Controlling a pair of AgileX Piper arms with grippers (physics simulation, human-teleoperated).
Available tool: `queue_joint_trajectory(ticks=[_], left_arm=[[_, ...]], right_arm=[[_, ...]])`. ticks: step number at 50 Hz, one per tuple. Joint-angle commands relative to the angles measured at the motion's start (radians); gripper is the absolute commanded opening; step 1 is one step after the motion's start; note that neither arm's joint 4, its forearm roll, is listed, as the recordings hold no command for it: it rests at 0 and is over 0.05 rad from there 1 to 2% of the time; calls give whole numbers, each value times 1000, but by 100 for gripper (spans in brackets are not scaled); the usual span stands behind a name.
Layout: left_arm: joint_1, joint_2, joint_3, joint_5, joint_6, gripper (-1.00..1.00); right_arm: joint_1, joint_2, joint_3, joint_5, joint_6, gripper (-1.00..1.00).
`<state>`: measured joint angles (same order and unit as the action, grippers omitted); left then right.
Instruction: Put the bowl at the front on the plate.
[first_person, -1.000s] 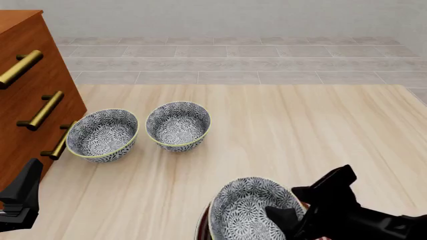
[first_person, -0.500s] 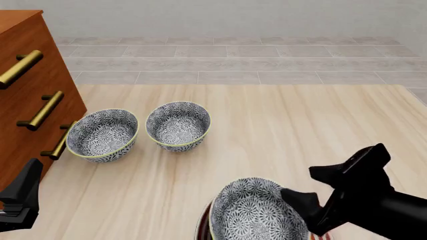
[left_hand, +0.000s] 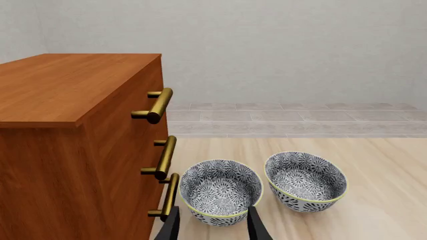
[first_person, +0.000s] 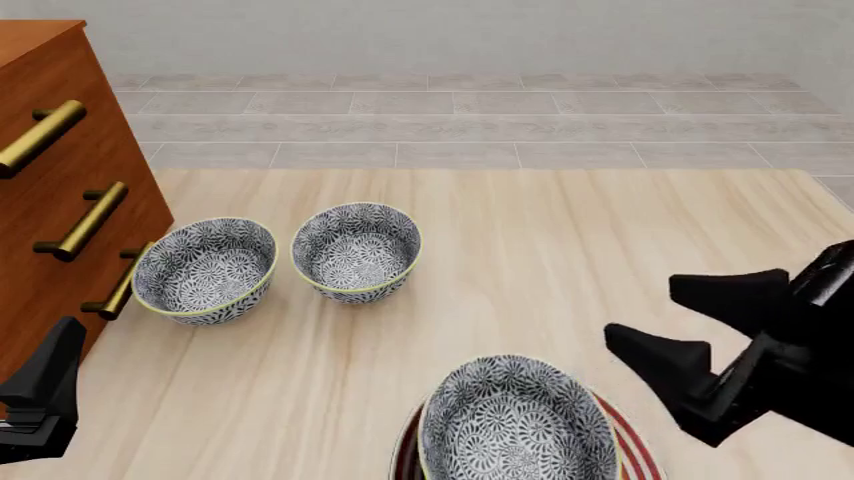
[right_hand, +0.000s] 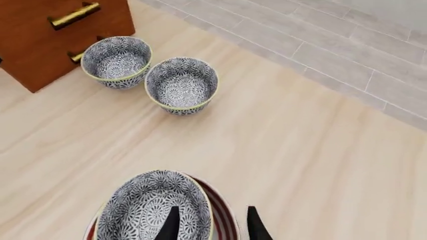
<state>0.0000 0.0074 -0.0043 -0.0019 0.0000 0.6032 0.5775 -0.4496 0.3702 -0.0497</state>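
Nearest the arms, at the front view's lower edge: bowl (first_person: 514, 420) seated on plate (first_person: 630, 452), red rings showing past the bowl on the right side. In the right wrist view, bowl (right_hand: 155, 210) sitting off-centre on plate (right_hand: 220, 215), more ring exposed on one side than the other. Task apparently met: bowl at rest on the plate, touched by nothing.

Just right of the bowl, right gripper (first_person: 674, 325) raised, clear of the rim, fingers spread wide with nothing between them. Seen from its own camera, right gripper (right_hand: 211, 224) with both tips apart and above bowl and plate. Far left at the near edge, left gripper (first_person: 40, 395) parked beside the dresser (first_person: 60, 190), away from the work; in its wrist view left gripper (left_hand: 212, 225) with fingers parted around empty air, holding nothing.

Risks from here, as judgement only: a low or sideways pull-out by the right arm could clip the rim and slide the bowl toward the plate's edge, or drag the plate along. Safer: straight up first, then back.

Farther out on the table (first_person: 574, 240), two spare bowls side by side: left bowl (first_person: 204, 268) close to the dresser's handles, second bowl (first_person: 356, 250) just beside it. Both well apart from the plate, out of any likely retreat path.
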Motion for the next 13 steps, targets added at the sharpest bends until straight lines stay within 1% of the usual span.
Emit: queue_joint_trajectory(ticks=[1,5,7,13], left_arm=[[0,0,0,0,0,100],[0,0,0,0,0,100],[0,0,0,0,0,100],[0,0,0,0,0,100]], right_arm=[[-18,-109,-70,47,-13,100],[-16,-118,-80,45,-14,100],[-19,-129,-83,42,-23,100],[-32,-153,-95,34,-18,100]])
